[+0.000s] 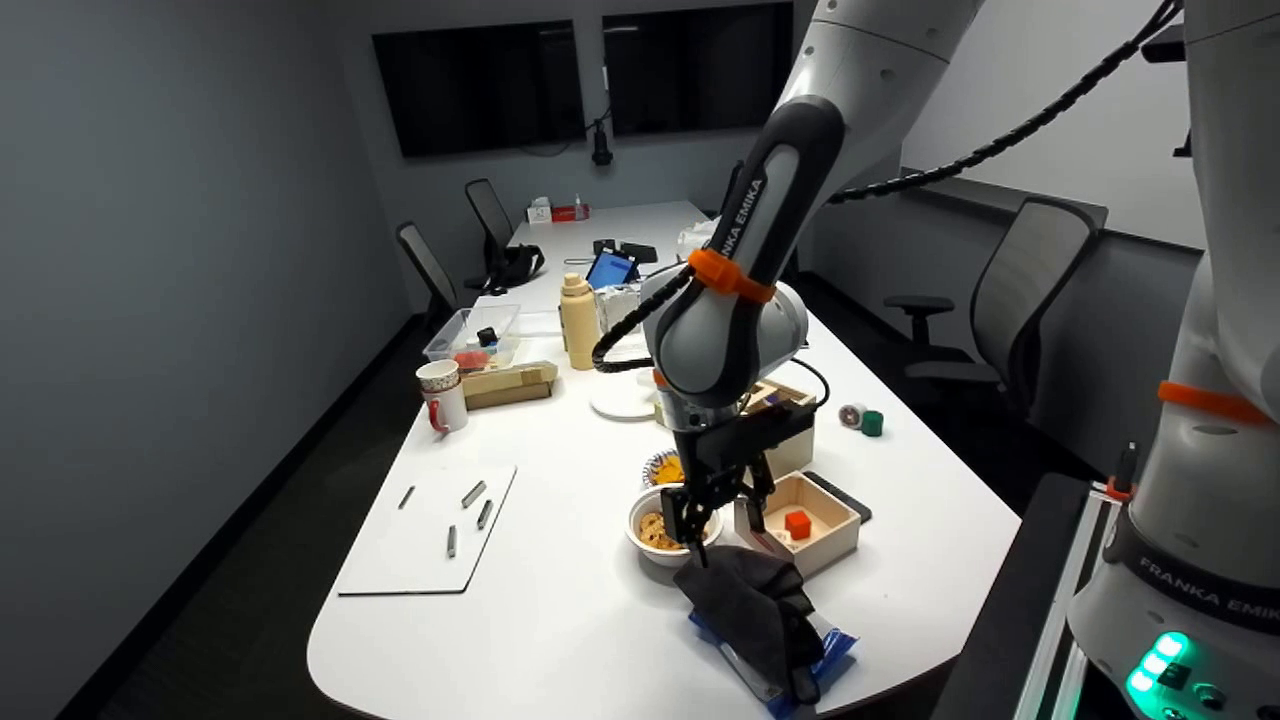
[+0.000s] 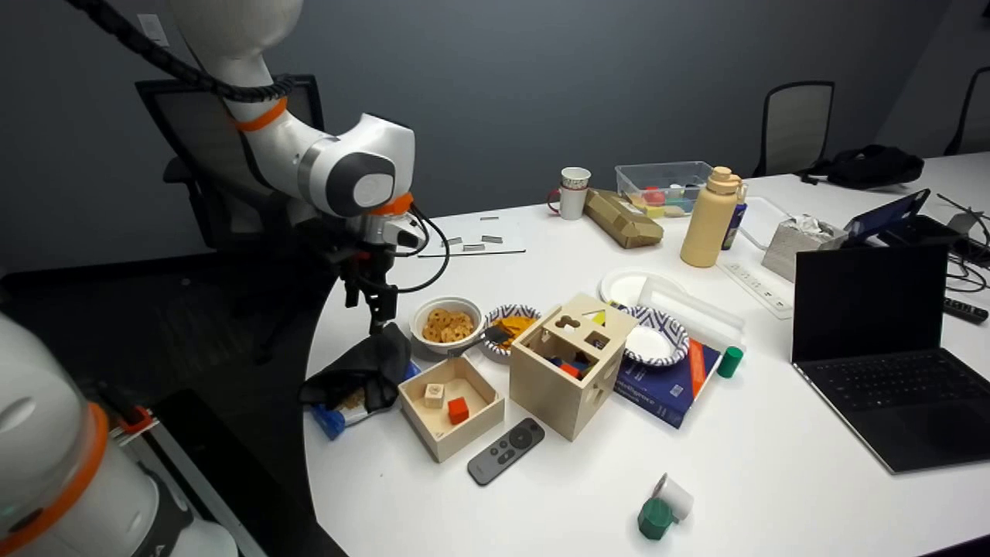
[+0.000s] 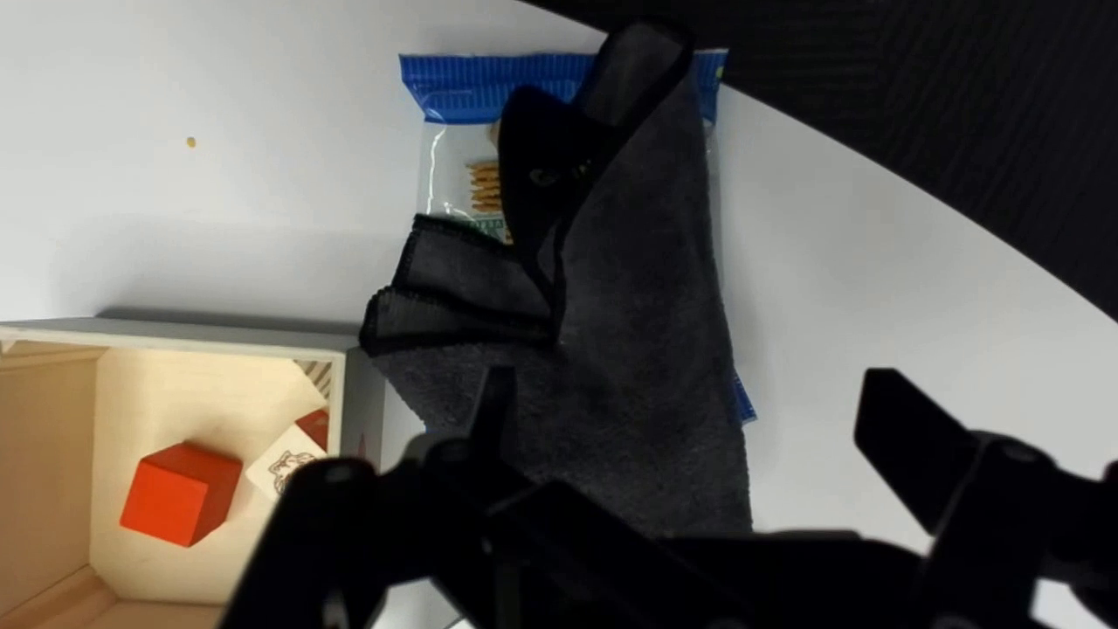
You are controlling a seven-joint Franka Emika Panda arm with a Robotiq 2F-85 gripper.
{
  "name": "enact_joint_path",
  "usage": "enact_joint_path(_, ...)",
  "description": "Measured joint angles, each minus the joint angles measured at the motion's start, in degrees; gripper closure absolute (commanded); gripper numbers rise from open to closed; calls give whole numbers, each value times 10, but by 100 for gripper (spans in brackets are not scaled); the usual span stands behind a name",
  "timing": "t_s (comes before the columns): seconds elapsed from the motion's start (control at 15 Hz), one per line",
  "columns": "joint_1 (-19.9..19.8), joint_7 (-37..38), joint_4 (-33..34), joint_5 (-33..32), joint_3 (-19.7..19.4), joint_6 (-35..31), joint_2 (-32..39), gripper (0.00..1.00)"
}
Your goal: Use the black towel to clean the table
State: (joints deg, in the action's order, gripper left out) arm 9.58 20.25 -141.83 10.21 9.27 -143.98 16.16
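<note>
Loosely, the black towel point(image 3: 629, 323) lay across a snack packet point(image 3: 472, 96), by the tabletop's edge point(image 3: 873, 201), wooden tray point(image 3: 157, 393) just beside, gripper point(image 3: 688, 382) hung above, fingers point(image 3: 913, 441) spread wide.

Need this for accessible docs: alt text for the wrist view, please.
A dark towel lies draped over a blue and clear snack bag at the edge of a white table, with the open tool at the bottom. At left, a wooden box holds a red block and a printed pale block; higher up, a small yellowish speck sits on the table.
</note>
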Motion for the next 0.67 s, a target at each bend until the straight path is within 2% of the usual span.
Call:
enact_joint_path(0.53,0,0,1,2,-9,-89,77,0)
enact_joint_path(0.6,0,0,2,2,-9,-98,86,25)
enact_joint_path(0.67,-1,-1,5,3,-9,-103,93,26)
